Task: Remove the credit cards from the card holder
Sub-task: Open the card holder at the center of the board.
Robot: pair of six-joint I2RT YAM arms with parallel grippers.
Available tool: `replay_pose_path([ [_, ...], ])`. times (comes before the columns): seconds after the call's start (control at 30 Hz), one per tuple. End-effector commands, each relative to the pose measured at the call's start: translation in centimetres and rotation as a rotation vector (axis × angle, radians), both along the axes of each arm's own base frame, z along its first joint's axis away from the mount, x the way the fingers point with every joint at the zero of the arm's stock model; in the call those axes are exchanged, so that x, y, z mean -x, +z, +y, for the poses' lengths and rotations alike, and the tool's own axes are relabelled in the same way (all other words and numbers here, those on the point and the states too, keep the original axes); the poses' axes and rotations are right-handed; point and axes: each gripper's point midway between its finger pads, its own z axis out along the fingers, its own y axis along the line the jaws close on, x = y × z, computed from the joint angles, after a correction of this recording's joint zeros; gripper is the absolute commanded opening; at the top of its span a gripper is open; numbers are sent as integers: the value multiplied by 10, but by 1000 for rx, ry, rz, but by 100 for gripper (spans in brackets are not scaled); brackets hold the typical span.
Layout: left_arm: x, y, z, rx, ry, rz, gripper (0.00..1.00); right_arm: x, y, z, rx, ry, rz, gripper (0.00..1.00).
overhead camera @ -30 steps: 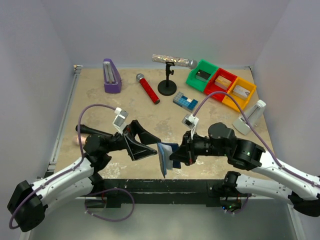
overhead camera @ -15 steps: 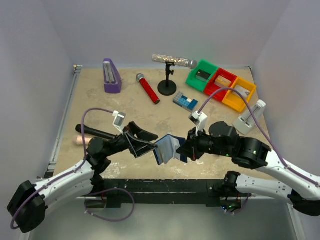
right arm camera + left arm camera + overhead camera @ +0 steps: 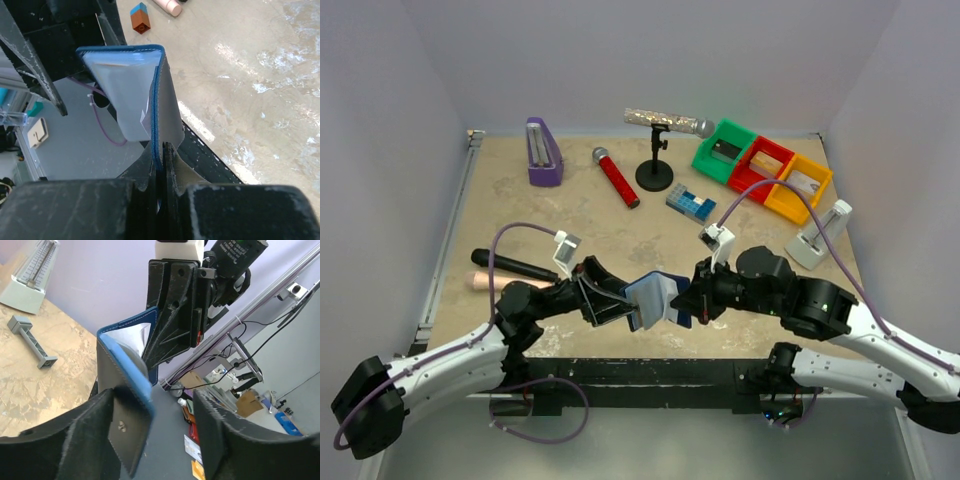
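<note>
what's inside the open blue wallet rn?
The dark-blue bifold wallet, pinched by the right tool: pale grey-blue inner pocket and a white sliver show. Any cards are covered by that pocket.

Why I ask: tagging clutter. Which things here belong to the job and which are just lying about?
Job: card holder, right end effector clamping it, left end effector at its flap.
Lying about: purple metronome, red microphone, microphone stand, brick block, coloured bins.
</note>
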Motion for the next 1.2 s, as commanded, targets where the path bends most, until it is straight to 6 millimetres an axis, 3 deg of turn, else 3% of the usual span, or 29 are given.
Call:
replay_pose_path([
  [0.0,4,6,5,16,10,-52,63,-2,18,7,-107,-19,-8,0],
  [0.27,3,-6,6,-35,28,-49,49,0,18,11,-130,-7,9,0],
  [0.57,2,-18,1,-89,16,-40,40,2,20,16,-151,10,19,0],
  [0.97,7,-21,11,-79,32,-56,49,-1,17,16,-168,-4,29,0],
  [1.17,7,-24,12,-89,39,-56,44,-2,15,16,-171,-9,32,0],
])
